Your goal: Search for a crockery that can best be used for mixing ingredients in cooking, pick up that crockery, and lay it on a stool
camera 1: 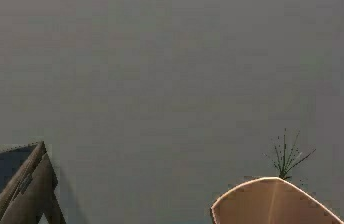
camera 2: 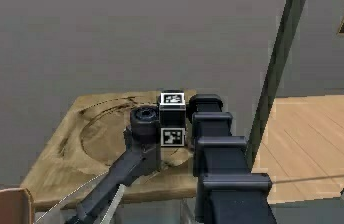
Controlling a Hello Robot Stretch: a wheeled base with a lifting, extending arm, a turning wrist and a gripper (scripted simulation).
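Note:
In the arm side view the dark arm rises from the bottom edge, with two white marked squares at its far end. The gripper has its dark body left of them, and its thin fingers slant down to the left. They lie over a low wooden top with ring-shaped grain. I cannot tell whether the gripper holds anything. No bowl shape stands out on the wooden top.
A plain grey wall faces the forward view. A dark framed piece is at its lower left, a tan curved chair back and a spiky plant at lower right. A dark upright post and light wood floor lie right of the arm.

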